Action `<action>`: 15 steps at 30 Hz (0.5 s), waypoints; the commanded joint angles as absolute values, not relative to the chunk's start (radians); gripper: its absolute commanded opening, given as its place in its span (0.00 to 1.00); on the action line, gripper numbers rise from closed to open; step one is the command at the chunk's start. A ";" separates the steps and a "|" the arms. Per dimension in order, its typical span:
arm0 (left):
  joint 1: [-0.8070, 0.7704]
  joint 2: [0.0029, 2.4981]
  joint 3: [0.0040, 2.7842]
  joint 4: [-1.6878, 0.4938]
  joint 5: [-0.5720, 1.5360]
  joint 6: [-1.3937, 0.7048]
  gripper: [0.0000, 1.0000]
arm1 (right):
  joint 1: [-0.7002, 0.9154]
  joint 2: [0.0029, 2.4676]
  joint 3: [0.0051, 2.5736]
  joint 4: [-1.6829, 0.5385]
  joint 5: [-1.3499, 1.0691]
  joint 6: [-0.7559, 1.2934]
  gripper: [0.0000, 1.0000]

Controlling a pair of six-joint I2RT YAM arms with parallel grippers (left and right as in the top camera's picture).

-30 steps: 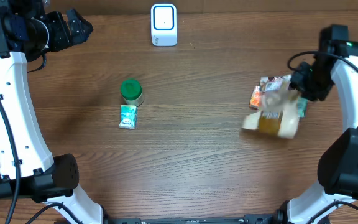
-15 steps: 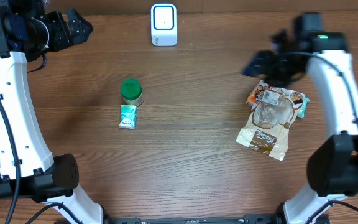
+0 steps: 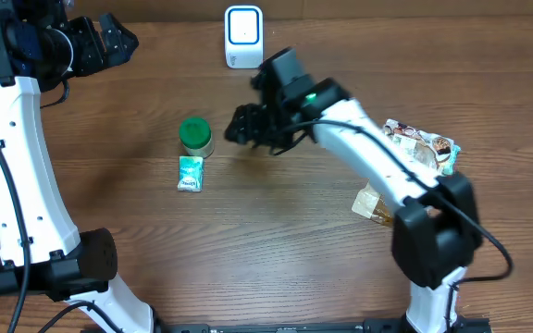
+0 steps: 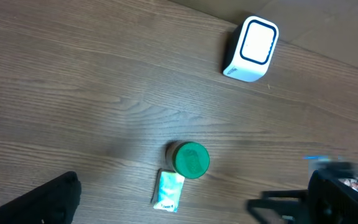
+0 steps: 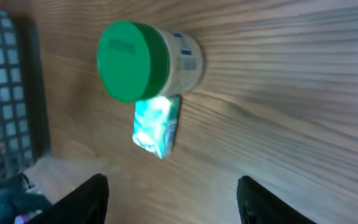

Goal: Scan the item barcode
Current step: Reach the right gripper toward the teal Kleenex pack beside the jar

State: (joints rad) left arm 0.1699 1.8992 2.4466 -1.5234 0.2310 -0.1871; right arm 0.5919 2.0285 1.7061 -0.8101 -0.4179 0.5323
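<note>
The white barcode scanner (image 3: 243, 37) stands at the back middle of the table and also shows in the left wrist view as the scanner (image 4: 250, 48). A green-lidded jar (image 3: 195, 136) stands left of centre, with a small teal packet (image 3: 190, 173) just in front of it. My right gripper (image 3: 239, 131) hovers just right of the jar, open and empty. Its wrist view shows the jar (image 5: 145, 59) and the packet (image 5: 157, 127) ahead of the right gripper (image 5: 174, 205). My left gripper (image 3: 118, 42) is raised at the back left, open and empty.
Two snack bags lie at the right side: a colourful one (image 3: 421, 145) and a tan pouch (image 3: 374, 204), partly hidden under my right arm. The left wrist view looks down on the jar (image 4: 190, 160) and the packet (image 4: 168, 191); the right arm shows blurred at its lower right.
My right arm left the snack bags lying at the right and swung across the table to the jar at left of centre. The left arm has not moved.
</note>
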 commanded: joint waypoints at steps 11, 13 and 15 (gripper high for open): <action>0.168 1.897 2.448 -1.522 0.228 -0.190 1.00 | 0.818 2.213 1.701 -0.605 -0.207 0.759 0.51; 0.168 1.897 2.448 -1.521 0.228 -0.190 1.00 | 0.838 2.236 1.701 -0.602 -0.144 0.791 0.45; 0.168 1.897 2.448 -1.521 0.228 -0.190 1.00 | 0.847 2.249 1.701 -0.595 -0.106 0.805 0.41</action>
